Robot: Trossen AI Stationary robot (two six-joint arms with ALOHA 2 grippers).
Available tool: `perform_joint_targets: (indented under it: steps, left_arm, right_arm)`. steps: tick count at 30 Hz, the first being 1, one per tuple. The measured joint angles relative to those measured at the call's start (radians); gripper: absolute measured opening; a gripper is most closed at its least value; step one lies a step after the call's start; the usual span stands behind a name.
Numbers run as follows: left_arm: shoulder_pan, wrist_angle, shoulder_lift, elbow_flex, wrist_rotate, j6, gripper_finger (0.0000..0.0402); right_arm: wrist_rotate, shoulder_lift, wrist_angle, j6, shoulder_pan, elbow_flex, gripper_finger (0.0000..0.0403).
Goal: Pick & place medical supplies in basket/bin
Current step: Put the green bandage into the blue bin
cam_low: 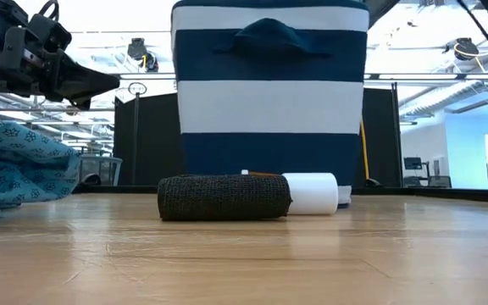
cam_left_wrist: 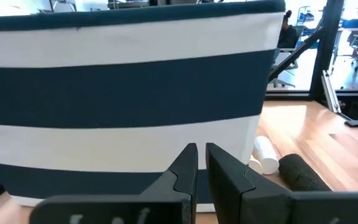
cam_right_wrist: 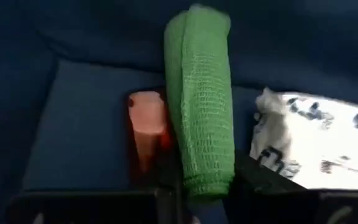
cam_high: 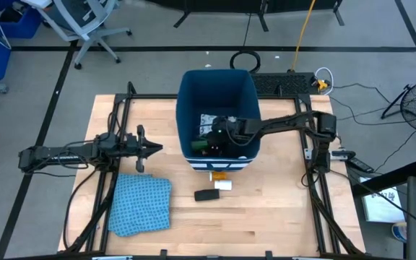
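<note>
The deep dark-blue bin [cam_high: 219,87] with white stripes stands mid-table, and my right gripper [cam_high: 217,136] reaches down into it, part open around the green block [cam_right_wrist: 201,106]. On the bin floor lie the red tube [cam_right_wrist: 145,124] and the white dark-printed packet [cam_right_wrist: 328,143]. The black block [cam_high: 206,195], a white piece [cam_high: 224,185] and an orange piece [cam_high: 219,175] lie on the table at the bin's near side. My left gripper [cam_high: 154,149] hovers shut, left of the bin, touching nothing. My right gripper has the green block's end nearest the wrist [cam_right_wrist: 207,177] between the two fingers, not yet pinched. The block lies along the fingers and sticks out past their tips. It sits inside the bin; whether its far end rests on the bin floor I cannot tell.
A blue patterned cloth [cam_high: 141,202] lies crumpled toward the near left, below my left arm. The black block [cam_low: 223,196] and white piece [cam_low: 312,193] lie side by side before the bin [cam_low: 269,93]. Bare wood stretches along the near edge and to the right.
</note>
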Motion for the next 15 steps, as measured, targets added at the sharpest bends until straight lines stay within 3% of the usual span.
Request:
perform_joint_targets:
  steps: [7,15]
  left_arm:
    - [0.000,-0.002,0.000,0.000,0.001,0.000,0.0037]
    - [0.000,-0.006,0.000,0.000,0.005,0.006,0.0037]
  right_arm:
    - [-0.001,0.108,0.012,0.027,0.000,0.005,0.0064]
    - [0.005,0.085,0.004,0.027,-0.005,0.002,0.0079]
